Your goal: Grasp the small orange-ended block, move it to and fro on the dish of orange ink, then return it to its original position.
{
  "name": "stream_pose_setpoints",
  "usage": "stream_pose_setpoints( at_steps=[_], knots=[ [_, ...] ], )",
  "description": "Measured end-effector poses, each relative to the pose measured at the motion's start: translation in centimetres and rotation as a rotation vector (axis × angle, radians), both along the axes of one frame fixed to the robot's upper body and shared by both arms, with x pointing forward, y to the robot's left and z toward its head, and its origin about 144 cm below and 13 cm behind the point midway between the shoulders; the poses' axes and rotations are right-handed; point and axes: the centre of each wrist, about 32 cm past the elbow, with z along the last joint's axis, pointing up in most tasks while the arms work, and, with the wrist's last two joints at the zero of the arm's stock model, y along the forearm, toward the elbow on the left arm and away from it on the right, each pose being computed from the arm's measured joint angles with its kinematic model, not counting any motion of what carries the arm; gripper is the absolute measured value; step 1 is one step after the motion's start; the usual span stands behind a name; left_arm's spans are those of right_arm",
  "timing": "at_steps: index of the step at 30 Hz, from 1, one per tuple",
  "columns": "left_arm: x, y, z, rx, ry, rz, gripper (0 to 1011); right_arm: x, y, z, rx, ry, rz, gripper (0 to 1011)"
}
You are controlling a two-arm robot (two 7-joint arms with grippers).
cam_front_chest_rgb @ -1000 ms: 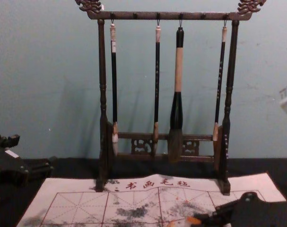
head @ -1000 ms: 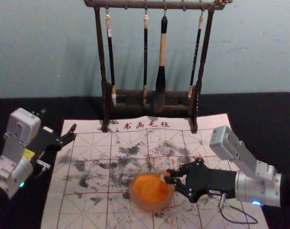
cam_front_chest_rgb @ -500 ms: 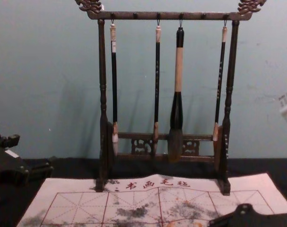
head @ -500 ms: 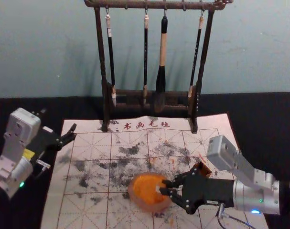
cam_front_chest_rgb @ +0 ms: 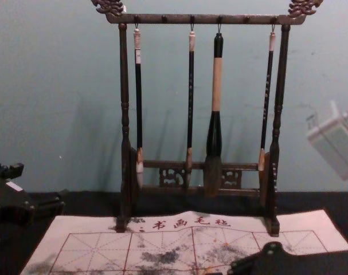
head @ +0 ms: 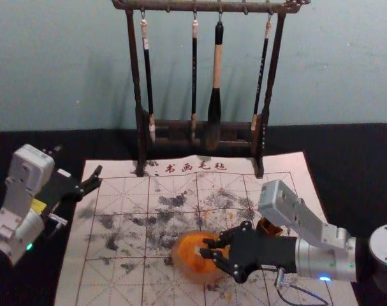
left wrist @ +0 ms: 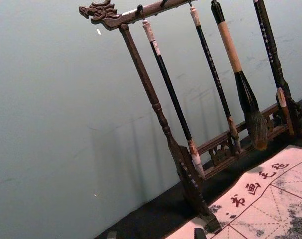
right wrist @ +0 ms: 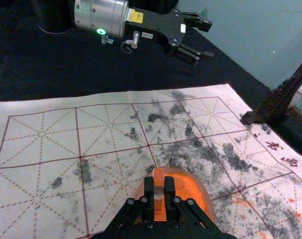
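Observation:
My right gripper [head: 206, 248] is low over the right part of the orange ink dish [head: 180, 262] in the head view. In the right wrist view, my right gripper [right wrist: 159, 193] is shut on the small block [right wrist: 158, 179], whose orange end sticks out past the fingertips. Behind it lies the dish [right wrist: 208, 205] with bright orange ink; whether the block touches the ink I cannot tell. My left gripper [head: 78, 160] stays parked open at the left of the mat, away from the dish.
A dark wooden rack [head: 141, 127] with several hanging brushes stands at the mat's back edge. The stained paper mat [head: 116, 280] lies under the dish. A small brown-orange object [head: 268, 228] sits just behind the right gripper.
The right gripper has shifted left over the dish with the block, from the dish's right edge further over the ink. The brown-orange object behind it has come into sight. The left arm is unmoved.

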Motion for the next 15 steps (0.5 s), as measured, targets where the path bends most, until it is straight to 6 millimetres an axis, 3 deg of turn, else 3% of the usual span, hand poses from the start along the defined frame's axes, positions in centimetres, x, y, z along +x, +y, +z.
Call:
stream_pose_setpoints(
  at_steps=[15],
  knots=[
    [0.0, 0.0, 0.0, 0.0, 0.0, 0.0, 1001, 1.6, 1.3, 0.0, -0.022, -0.03, -0.029, 80]
  ],
)
